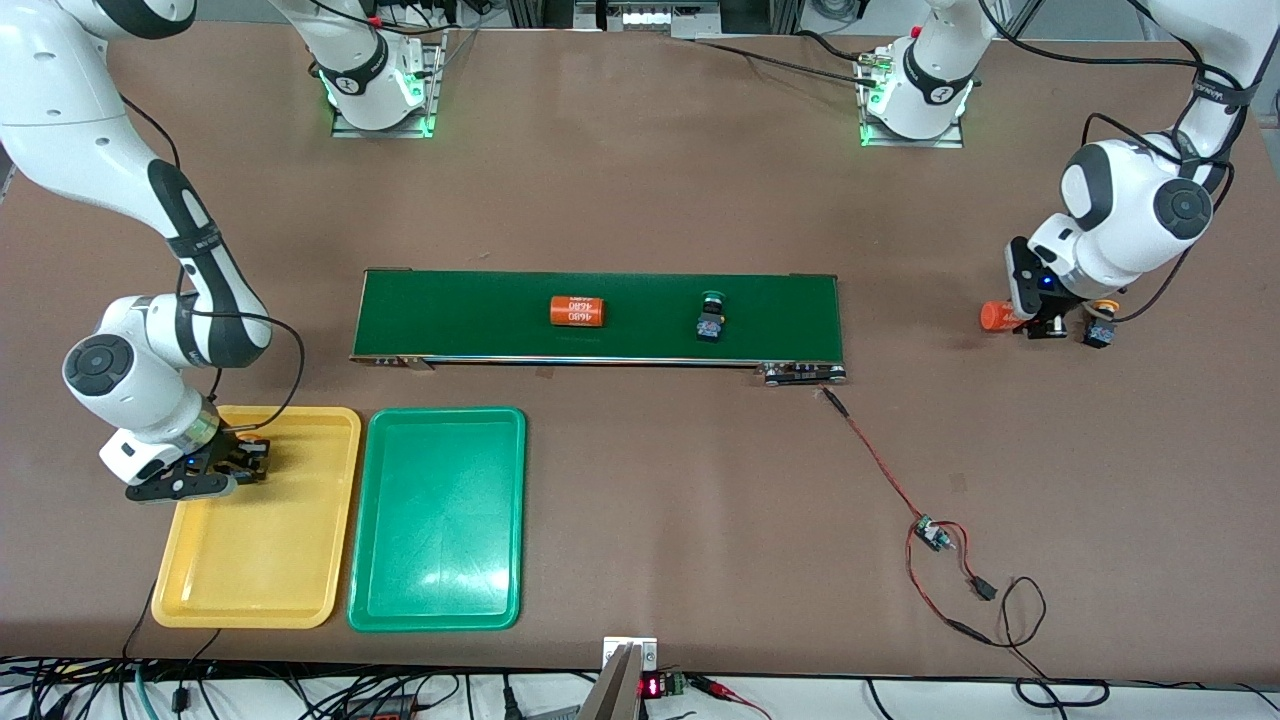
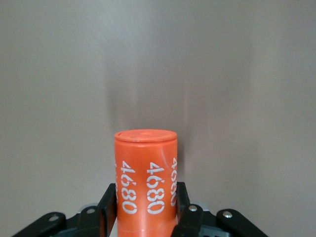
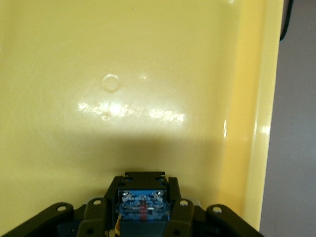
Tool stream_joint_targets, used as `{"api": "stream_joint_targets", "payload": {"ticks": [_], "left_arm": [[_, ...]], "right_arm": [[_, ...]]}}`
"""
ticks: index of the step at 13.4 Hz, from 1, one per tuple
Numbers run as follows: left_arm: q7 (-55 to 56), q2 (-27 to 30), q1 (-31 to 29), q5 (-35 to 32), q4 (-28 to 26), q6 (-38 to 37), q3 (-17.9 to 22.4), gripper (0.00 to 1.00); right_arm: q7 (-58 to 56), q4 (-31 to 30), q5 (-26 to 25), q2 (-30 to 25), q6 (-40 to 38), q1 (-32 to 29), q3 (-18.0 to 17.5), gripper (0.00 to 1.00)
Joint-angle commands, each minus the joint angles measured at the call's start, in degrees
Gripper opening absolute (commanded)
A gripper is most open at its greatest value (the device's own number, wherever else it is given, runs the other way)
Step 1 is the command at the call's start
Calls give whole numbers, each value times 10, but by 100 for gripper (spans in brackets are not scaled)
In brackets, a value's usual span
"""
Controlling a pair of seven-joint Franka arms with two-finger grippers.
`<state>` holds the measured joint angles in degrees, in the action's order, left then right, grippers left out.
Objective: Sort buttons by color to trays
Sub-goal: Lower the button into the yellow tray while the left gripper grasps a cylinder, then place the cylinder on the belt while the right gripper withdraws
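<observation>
My right gripper [image 1: 248, 462] hangs low over the yellow tray [image 1: 250, 560], at the corner nearest the right arm's base. It is shut on a button [image 3: 142, 200] with a black and blue body; the cap is hidden. The green tray [image 1: 440, 540] lies beside the yellow one. A green-capped button [image 1: 711, 318] stands on the dark green conveyor belt [image 1: 450, 315]. At the left arm's end of the table, my left gripper [image 1: 1040, 325] is shut on an orange "4680" cylinder [image 2: 145, 163], just above the tabletop. A yellow-orange-capped button [image 1: 1100, 328] sits on the table beside this gripper.
A second orange "4680" cylinder [image 1: 578, 311] lies on the belt. Red and black wires with a small circuit board [image 1: 935, 535] trail from the belt's end toward the table's front edge. Cables hang along the front edge.
</observation>
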<state>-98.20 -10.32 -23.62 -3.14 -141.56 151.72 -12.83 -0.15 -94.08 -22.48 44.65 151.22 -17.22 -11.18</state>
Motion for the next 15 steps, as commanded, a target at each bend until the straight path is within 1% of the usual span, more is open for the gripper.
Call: {"api": "stream_joint_targets", "payload": {"ticks": [1, 3, 4, 5, 6, 7, 8, 10, 11, 13, 14, 15], "left_arm": [[0, 12, 61, 51, 55, -63, -4, 0], [20, 4, 115, 65, 101, -99, -16, 0], [38, 0, 150, 66, 111, -106, -16, 0], [75, -1, 178, 66, 113, -106, -16, 0], [105, -1, 201, 66, 114, -106, -17, 0], [123, -2, 229, 67, 117, -106, -20, 0], [142, -12, 241, 73, 129, -106, -38, 0], [164, -35, 242, 73, 144, -101, -83, 0], [175, -43, 245, 73, 144, -94, -91, 0], [212, -44, 260, 73, 144, -92, -114, 0], [223, -44, 263, 73, 144, -92, -115, 0], [226, -49, 263, 73, 142, -92, -115, 0]], "right_arm": [[6, 4, -1, 25, 32, -4, -1, 23], [3, 4, -1, 25, 31, -3, 0, 66], [1, 4, 1, 25, 31, -3, 0, 79], [-1, 4, 1, 24, 28, -3, 0, 83], [-1, 0, 2, 18, 23, -3, 0, 84], [-1, 0, 2, 9, 0, -2, 0, 84], [-1, 1, 2, -3, -32, 0, -1, 84], [0, 3, 8, -40, -114, 2, -8, 84], [0, 3, 23, -60, -154, 2, -15, 85], [1, 3, 53, -97, -212, 10, -21, 85], [1, 3, 74, -113, -238, 22, -21, 86], [1, 3, 100, -133, -269, 32, -21, 90]]}}
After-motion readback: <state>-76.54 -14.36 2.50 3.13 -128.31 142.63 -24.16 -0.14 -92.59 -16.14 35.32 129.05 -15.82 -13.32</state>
